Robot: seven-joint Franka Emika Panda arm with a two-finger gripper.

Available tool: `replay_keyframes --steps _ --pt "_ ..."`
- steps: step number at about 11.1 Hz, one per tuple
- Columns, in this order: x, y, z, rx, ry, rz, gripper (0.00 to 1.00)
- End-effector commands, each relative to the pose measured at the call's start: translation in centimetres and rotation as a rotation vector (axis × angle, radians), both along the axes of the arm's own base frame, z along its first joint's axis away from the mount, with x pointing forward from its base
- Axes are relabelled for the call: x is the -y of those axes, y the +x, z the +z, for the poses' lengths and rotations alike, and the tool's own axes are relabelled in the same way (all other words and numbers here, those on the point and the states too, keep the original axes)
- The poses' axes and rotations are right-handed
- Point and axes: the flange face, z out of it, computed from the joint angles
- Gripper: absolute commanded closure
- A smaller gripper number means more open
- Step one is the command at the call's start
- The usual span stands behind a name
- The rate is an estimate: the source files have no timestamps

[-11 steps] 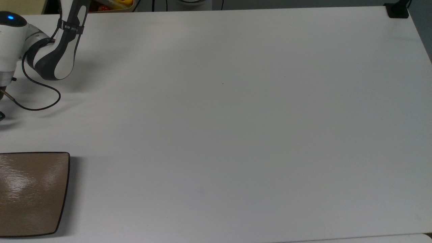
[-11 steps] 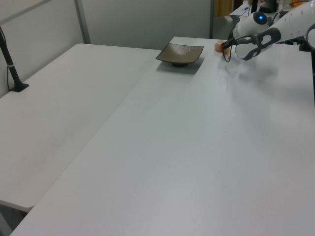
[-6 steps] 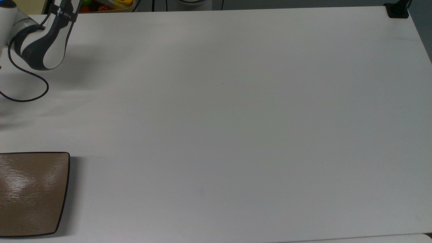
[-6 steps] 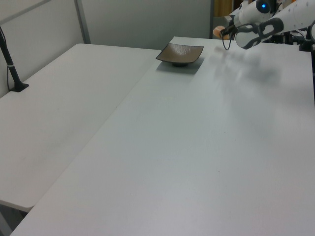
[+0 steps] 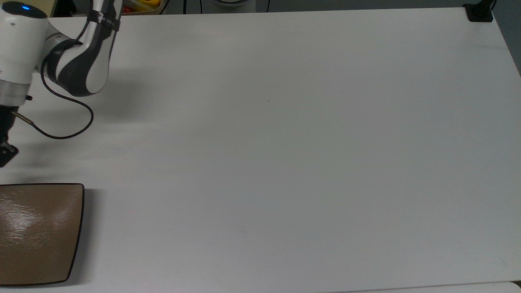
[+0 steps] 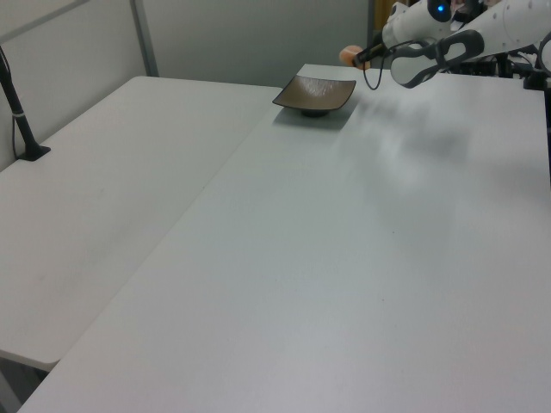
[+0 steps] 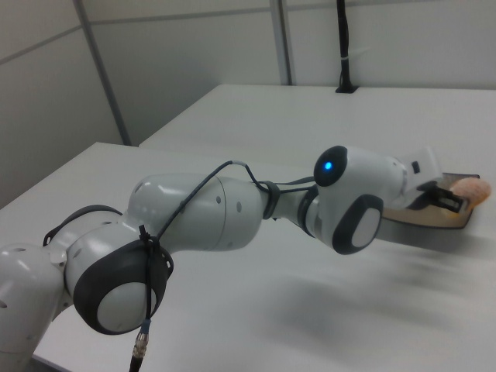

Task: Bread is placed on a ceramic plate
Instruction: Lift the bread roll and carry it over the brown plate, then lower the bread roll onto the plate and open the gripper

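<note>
Ceramic plate [image 6: 315, 92] on the counter [image 6: 362, 258] at its far edge, bread [image 6: 349, 56] held above and just right of the ceramic plate in the left view

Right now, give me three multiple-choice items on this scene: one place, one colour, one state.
1. Where is the bread?
A on the plate
B in the claw, in the air
C lying on the table
2. Plate colour?
A white
B blue
C brown
3. The plate is:
A empty
B holding bread
C upside down
Key: 1B, the claw grips the bread clear of the table. 2C, the plate is glossy brown. 3A, nothing lies in it.
</note>
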Motion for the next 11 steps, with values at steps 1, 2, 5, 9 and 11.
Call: replay_keyframes --steps 1,2,5,9,11 --pt "-3.5 1.1 -0.5 -0.011 -0.016 0.051 0.68" --pt "-5.9 2.2 -2.0 -0.029 -0.018 0.083 0.68" --pt "-9.0 3.5 -1.8 -0.024 -0.032 0.118 0.68" --pt "-9.4 3.7 -2.2 -0.022 -0.018 0.115 0.33" --pt "-9.4 3.7 -2.4 -0.024 -0.019 0.114 0.24"
